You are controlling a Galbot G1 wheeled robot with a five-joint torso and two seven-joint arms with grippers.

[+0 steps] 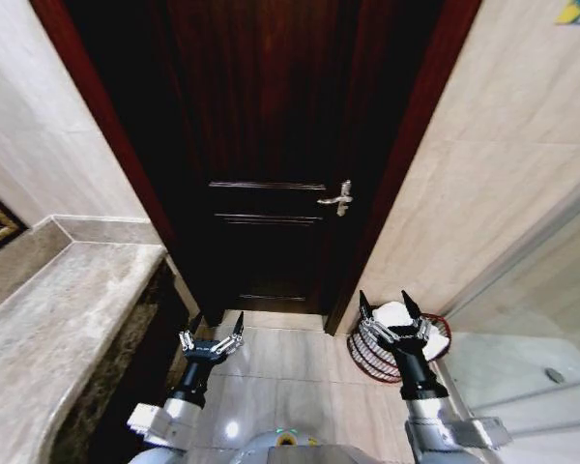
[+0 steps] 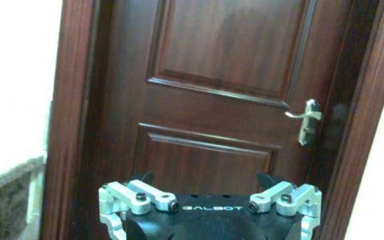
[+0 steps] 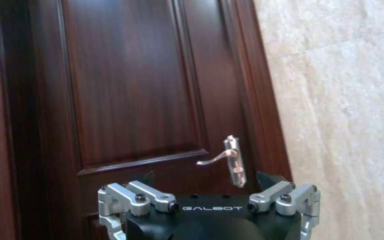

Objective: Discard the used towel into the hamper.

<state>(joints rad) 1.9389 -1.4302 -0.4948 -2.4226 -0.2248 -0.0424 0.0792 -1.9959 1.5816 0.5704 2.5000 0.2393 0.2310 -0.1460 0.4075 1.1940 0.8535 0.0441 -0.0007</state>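
Both grippers spread empty: left gripper (image 1: 212, 339), right gripper (image 1: 391, 305) above hamper (image 1: 367, 353); white towel (image 1: 392, 313) inside, soft, light, pinch a fold.

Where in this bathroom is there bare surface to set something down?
The marble counter on the left is bare. The floor tiles between door and hamper are free. The right corner is crowded: the hamper holds something white, with the right end effector in front.
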